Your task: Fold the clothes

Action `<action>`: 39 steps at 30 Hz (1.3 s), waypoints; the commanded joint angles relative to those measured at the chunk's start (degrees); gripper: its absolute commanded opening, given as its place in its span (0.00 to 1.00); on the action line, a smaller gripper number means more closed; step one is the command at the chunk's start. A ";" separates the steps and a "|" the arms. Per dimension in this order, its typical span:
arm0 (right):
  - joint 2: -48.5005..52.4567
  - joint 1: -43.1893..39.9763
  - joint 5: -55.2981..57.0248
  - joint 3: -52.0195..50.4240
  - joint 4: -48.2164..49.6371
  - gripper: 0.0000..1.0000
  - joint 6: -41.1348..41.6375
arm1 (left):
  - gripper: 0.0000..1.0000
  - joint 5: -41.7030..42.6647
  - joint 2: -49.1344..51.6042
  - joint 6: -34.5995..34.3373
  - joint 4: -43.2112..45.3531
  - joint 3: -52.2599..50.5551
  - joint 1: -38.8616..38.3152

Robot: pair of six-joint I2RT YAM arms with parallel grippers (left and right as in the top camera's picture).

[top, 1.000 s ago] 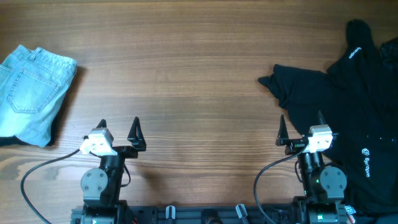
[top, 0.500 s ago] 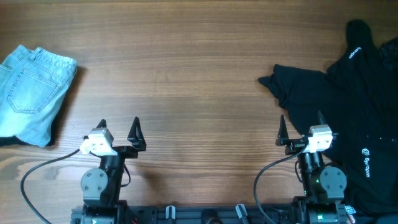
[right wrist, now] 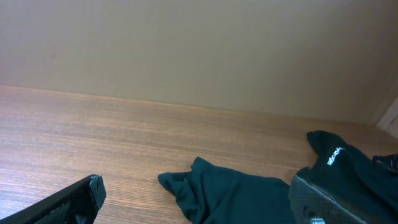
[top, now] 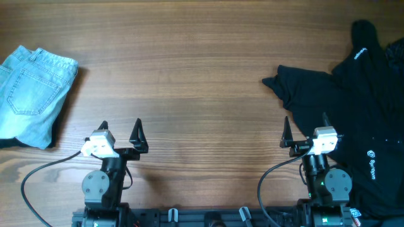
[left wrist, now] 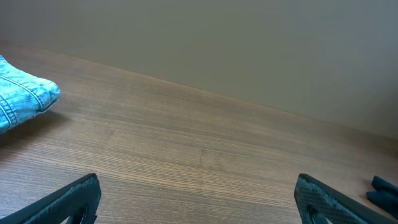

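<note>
A heap of black clothes (top: pixel 356 107) with small white logos lies crumpled at the table's right side; a sleeve corner points left. It also shows in the right wrist view (right wrist: pixel 249 193), just ahead of the fingers. My right gripper (top: pixel 305 129) is open and empty at the front edge, its right finger over the black fabric's edge. My left gripper (top: pixel 120 131) is open and empty at the front left, over bare wood. In the left wrist view a tip of black cloth (left wrist: pixel 384 190) shows at far right.
A folded pair of light blue jeans (top: pixel 31 94) lies at the table's left edge, also in the left wrist view (left wrist: pixel 25 99). The wooden table (top: pixel 189 75) stretches between the jeans and the black heap. A beige wall stands behind the far edge.
</note>
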 commanded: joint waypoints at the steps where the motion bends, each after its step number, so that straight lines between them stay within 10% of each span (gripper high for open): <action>1: -0.57 -0.09 -0.04 -0.04 0.15 1.00 -0.52 | 1.00 0.68 -0.39 0.72 0.15 -0.52 0.33; 18: 2.97 -0.09 -2.62 3.10 -0.57 1.00 8.87 | 1.00 2.93 -0.37 -4.07 0.22 0.24 0.33; 31: 57.24 -0.11 0.48 41.77 -21.75 1.00 4.00 | 1.00 2.93 42.47 -4.00 -12.94 33.53 0.33; 39: 74.75 -0.68 10.10 44.24 -18.97 0.98 7.04 | 1.00 3.30 56.15 -4.00 -23.50 45.72 0.26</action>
